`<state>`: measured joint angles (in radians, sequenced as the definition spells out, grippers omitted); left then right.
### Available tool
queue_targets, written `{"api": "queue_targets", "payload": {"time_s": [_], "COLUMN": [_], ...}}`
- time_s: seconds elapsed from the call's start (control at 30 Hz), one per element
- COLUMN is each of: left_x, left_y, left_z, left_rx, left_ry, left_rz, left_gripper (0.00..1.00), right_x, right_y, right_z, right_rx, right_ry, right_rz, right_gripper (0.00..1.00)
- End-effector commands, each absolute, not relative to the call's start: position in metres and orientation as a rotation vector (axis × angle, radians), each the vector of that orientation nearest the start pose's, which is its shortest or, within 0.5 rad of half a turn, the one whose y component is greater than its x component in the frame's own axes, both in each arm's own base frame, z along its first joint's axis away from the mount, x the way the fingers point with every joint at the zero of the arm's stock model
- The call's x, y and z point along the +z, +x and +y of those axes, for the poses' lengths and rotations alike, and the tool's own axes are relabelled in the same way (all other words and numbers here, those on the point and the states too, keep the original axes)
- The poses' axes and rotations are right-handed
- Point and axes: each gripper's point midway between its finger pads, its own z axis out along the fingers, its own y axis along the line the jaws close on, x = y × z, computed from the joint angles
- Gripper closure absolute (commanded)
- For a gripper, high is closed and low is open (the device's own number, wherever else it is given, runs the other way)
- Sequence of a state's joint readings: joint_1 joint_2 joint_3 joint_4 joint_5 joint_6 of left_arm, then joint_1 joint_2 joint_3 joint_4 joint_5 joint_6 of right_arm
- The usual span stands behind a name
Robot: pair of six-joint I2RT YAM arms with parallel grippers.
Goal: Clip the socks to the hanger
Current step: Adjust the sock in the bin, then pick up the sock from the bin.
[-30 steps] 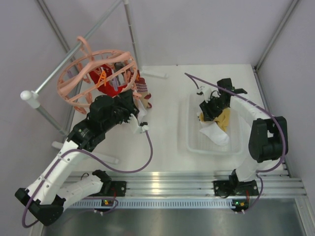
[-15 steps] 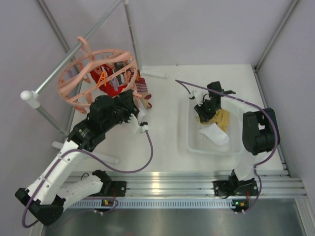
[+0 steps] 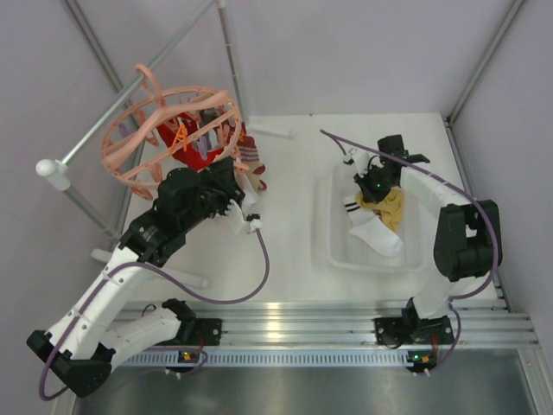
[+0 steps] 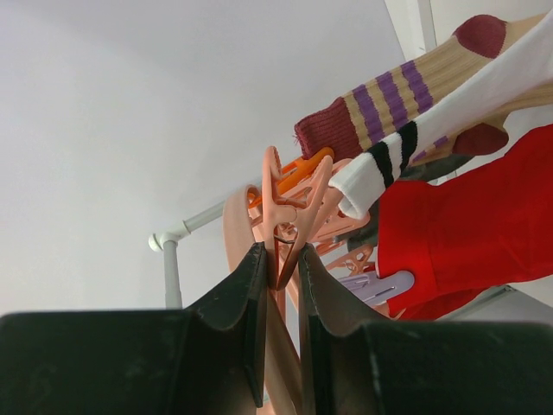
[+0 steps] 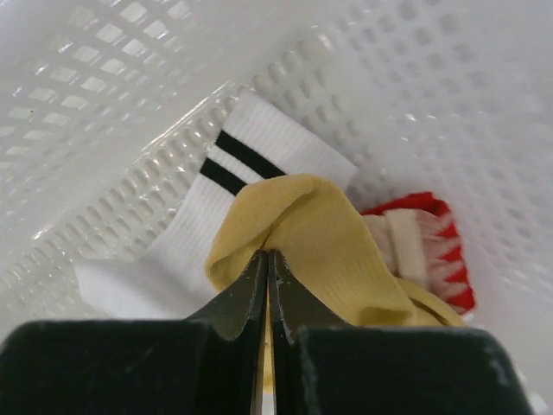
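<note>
Down at the hanger's [image 3: 168,130] lower edge, the left gripper [image 4: 281,259] is clamped on the tail of one peach clip [image 4: 289,207], so that clip looks ready for a customer. Hung on the hanger right by that clip are a red sock [image 4: 467,216], a beige sock with purple stripes [image 4: 389,104] and a white one with black bands [image 4: 484,95], so I'd call a good chunk done.

Well off to the right of the hanger sits the white basket [image 5: 130,52]. In it, the right gripper [image 5: 266,259] has its jaws pinched tight on a fold of the mustard sock [image 5: 320,242]. It hasn't been lifted clear. A white sock with black stripes [image 5: 259,147] and a red-and-beige patterned sock [image 5: 423,233] lie right beside it.

My read is three socks left, with the mustard one next to make the trip over to the hanger.
</note>
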<state>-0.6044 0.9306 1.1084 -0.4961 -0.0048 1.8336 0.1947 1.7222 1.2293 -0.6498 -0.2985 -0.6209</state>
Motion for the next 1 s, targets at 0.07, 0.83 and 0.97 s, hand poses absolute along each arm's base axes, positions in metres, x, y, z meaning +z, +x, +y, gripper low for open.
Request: {"api": "queue_targets", "payload": {"time_s": [0.07,0.83,0.97], "left_x": [0.374,0.369,0.371], "left_y": [0.292,0.294,0.292], "left_z": [-0.162,-0.161,-0.161], "left_rx": [0.801,0.786,0.786], "left_ry": [1.788,1.781,1.778], "left_rz": [0.654,0.68,0.678], "left_gripper": [1.0,1.0,1.0], "right_x": [0.147,0.123,0.097], "right_y": [0.386,0.37,0.371], "right_z": [0.072,0.098,0.106], "right_rx": [0.172,0.18,0.179], "right_ry": [-1.022,-0.844,-0.806], "right_rz": [2.263,2.412,2.478], "right_gripper": [1.0,0.62,0.63]}}
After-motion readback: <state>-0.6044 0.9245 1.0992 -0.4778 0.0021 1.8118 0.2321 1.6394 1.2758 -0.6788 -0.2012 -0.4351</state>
